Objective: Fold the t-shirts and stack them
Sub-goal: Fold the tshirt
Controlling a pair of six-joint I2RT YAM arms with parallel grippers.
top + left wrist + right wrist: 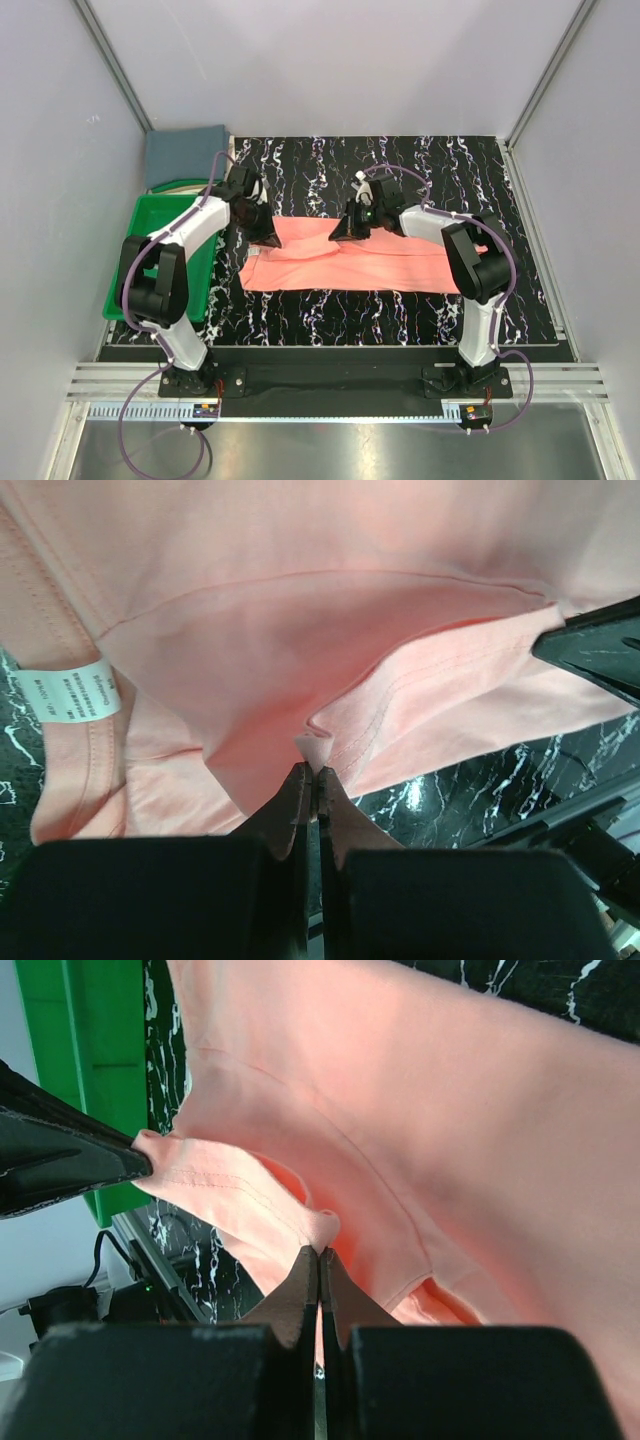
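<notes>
The salmon-pink t-shirt (pixel 350 262) lies folded lengthwise across the middle of the black marbled mat. My left gripper (pixel 268 236) is shut on a fold in the shirt's left part, pinching cloth (pixel 312 748) between its fingertips; the white neck label (pixel 72 692) shows to the left. My right gripper (pixel 347 232) is shut on the same fold further right, with a fold of pink cloth (pixel 322 1228) in its tips. Both hold that fold slightly lifted. The slate blue-grey t-shirt (pixel 186 150) lies folded at the far left corner.
A green plastic tray (pixel 150 228) stands at the left, under the left arm. The left gripper's finger (pixel 60 1155) shows in the right wrist view, and the right gripper's finger (pixel 595 645) in the left wrist view. White walls enclose the table.
</notes>
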